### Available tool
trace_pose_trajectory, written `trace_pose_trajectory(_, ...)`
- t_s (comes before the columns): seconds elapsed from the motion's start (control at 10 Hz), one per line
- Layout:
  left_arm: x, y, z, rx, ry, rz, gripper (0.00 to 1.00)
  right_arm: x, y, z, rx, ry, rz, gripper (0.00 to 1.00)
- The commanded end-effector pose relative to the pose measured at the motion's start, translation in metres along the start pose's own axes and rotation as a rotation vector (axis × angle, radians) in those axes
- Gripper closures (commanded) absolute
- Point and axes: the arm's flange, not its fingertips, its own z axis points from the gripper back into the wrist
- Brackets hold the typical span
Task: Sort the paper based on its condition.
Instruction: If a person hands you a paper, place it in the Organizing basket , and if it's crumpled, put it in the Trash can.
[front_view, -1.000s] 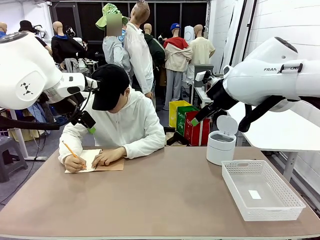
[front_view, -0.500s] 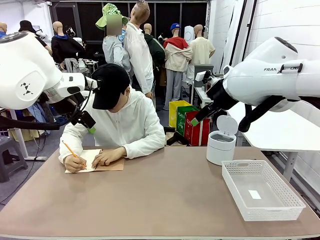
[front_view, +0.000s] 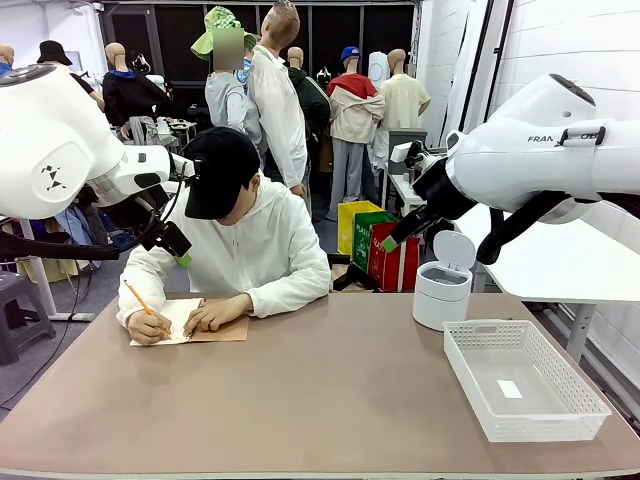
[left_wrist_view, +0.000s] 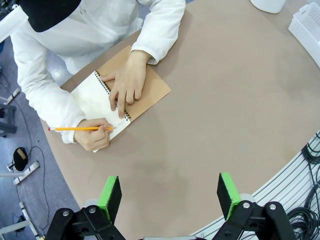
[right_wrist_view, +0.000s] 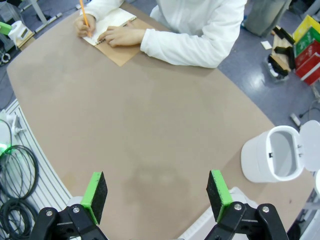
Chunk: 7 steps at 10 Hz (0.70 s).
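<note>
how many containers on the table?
2, both on the right of the table: white bin, lid open, at the far edge; white basket nearer the robot. None look hidden.

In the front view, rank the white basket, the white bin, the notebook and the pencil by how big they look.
1. white basket, though it is also nearest the camera.
2 and 3. white bin and notebook: about alike, not ranked; hands cover part of the notebook.
4. pencil.
</note>
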Motion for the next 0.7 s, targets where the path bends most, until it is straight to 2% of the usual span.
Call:
trace_pose_trajectory(0.0,-0.0001,0.0008,0.001,0.001,-0.003,-0.004,0.0,0.0,0.0003,-0.0007,0.007,-0.001,-0.001,0.0)
trace_pose_trajectory(0.6,-0.0001,0.0008,0.001,0.001,-0.003,-0.004,0.0,0.0,0.0003,-0.0007,0.007,-0.001,-0.001,0.0)
